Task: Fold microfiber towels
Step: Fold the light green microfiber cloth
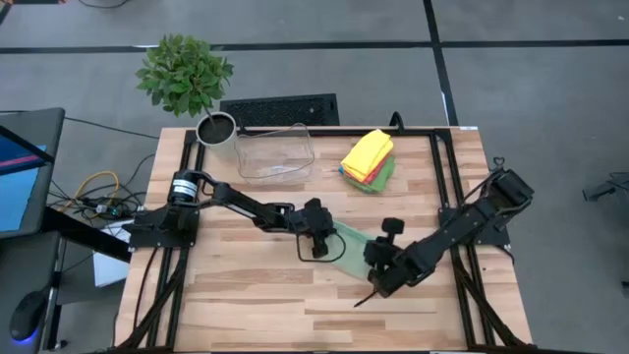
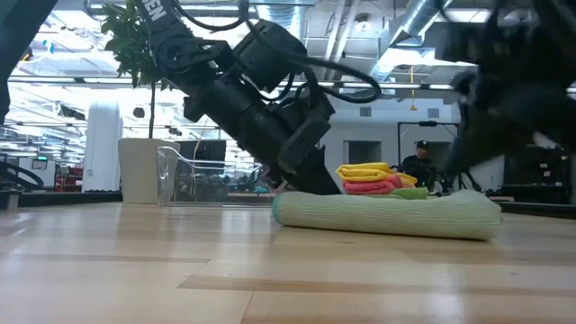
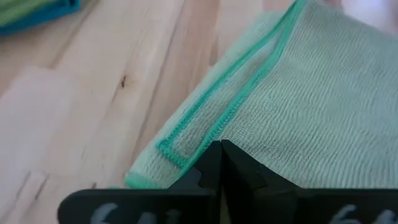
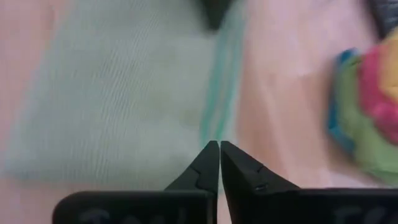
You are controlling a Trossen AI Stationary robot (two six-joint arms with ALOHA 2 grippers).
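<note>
The left gripper [image 1: 316, 246], fingers closed, is at the far left edge of the folded sage towel [image 1: 352, 243] lying mid-table, while the right gripper [image 1: 376, 285], fingers nearly together and holding nothing, is hovering beside it, the folded towel stack [image 1: 369, 159] sitting behind.

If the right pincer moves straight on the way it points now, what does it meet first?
Most likely the sage towel: the right pincer points at its stitched edge. The folded stack lies off to one side. Depth is unclear.
</note>
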